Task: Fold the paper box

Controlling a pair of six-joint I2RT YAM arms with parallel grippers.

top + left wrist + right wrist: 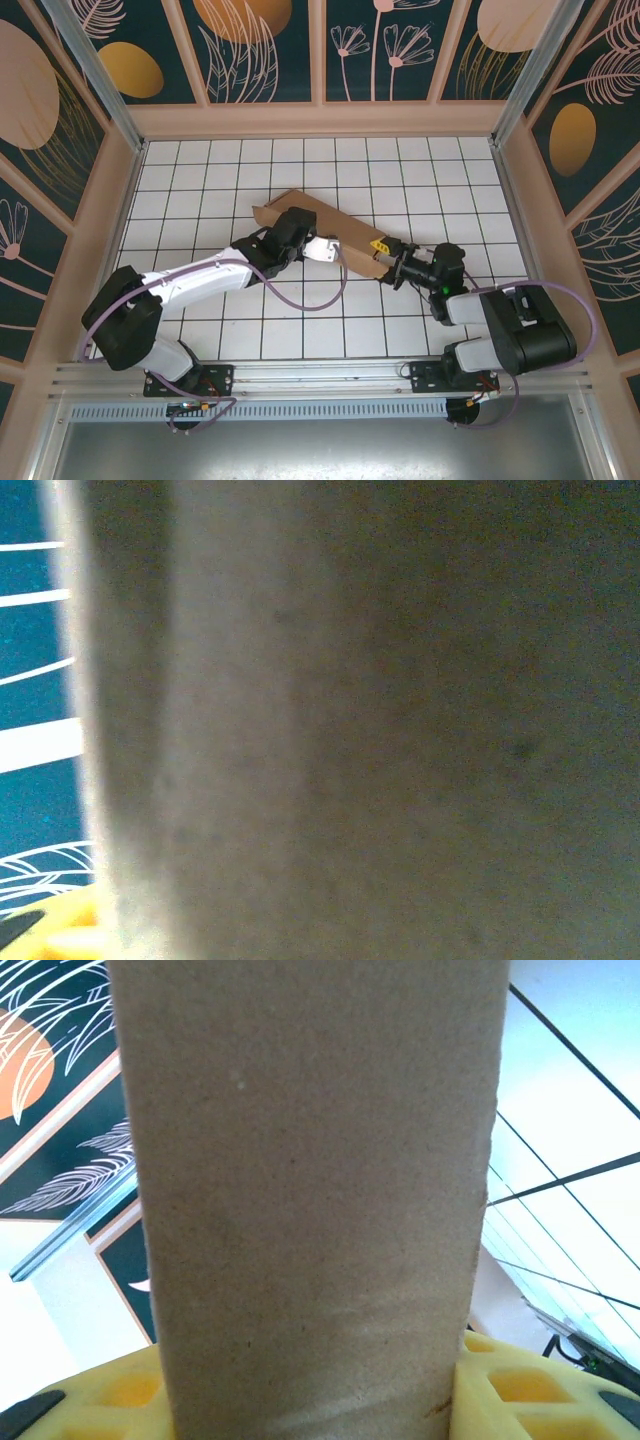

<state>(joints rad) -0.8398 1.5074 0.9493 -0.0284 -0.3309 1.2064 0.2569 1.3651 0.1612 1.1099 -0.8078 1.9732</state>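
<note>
the paper box (318, 214) lies near the middle of the white tiled table (200, 180), a long brown piece running slantwise from upper left to lower right, its far left end turned up a little; both arms reach in to it from the near edge.

the left gripper (322, 247) sits on the box's near long edge, about midway along it, touching the cardboard; in the left wrist view the paper box (350, 730) is a blurred brown-grey surface pressed close to the lens, with a corner of one yellow finger (60, 938) at the lower left and a strip of teal wall (30, 630) beside it; whether these jaws are wide or narrow i cannot tell.

the right gripper (385, 250) meets the box's lower right end, a yellow pad (378, 243) lying against the cardboard there; in the right wrist view a flat strip of the paper box (310, 1190) stands upright in the centre, and the yellow fingers (105, 1395) show on either side of its foot, well apart; the right-hand one touches the strip's edge; the jaws stand wide with the strip between them, but whether they press on it i cannot tell.

a purple cable (310, 305) loops over the tiles just below the box; painted leaf panels (250, 50) wall the table in.
</note>
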